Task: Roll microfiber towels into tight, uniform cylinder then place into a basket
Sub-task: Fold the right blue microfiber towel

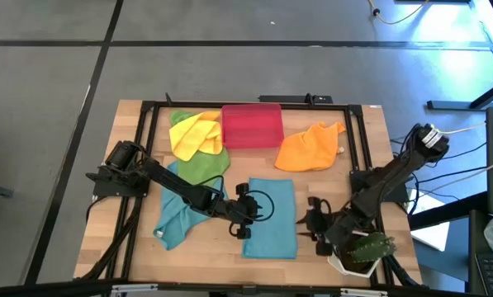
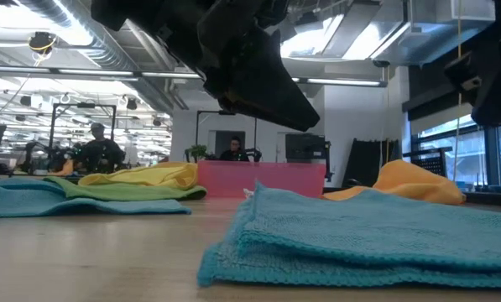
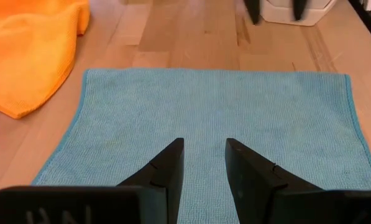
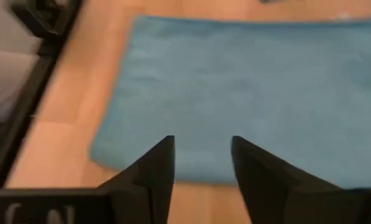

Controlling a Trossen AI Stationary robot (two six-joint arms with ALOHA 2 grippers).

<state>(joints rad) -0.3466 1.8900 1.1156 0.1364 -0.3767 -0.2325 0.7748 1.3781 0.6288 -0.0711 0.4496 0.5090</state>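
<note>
Left claw (image 1: 248, 216) sits at the 9 o'clock edge of the folded teal towel (image 1: 271, 217), fingers (image 3: 166, 171) apart with a narrow gap, nothing between them — hovering over the cloth, tips pointing across it. Right claw (image 1: 310, 221) is just off the towel's 3 o'clock edge, fingers (image 4: 157, 168) apart, empty, above the cloth's border and the bare bench (image 1: 135, 140).

Folded teal towel lies flat as a neat rectangle at bench centre-low, unrolled. Second teal towel (image 1: 173, 219) is crumpled at 9 o'clock of it, under the left arm. Green towel (image 1: 201, 167) lies at 11 o'clock, partly under the yellow towel (image 1: 194, 134), which touches the basket's 9 o'clock side. Red-pink basket (image 1: 251, 125) sits at 12 o'clock near the far bench edge — no towel seen inside. Orange towel (image 1: 310, 147) is bunched at 1 o'clock, just beside the basket.

White pot with a green plant (image 1: 363, 252) stands at 4 o'clock, by the right arm. In the low view, people (image 2: 97, 149) sit in the room behind.
</note>
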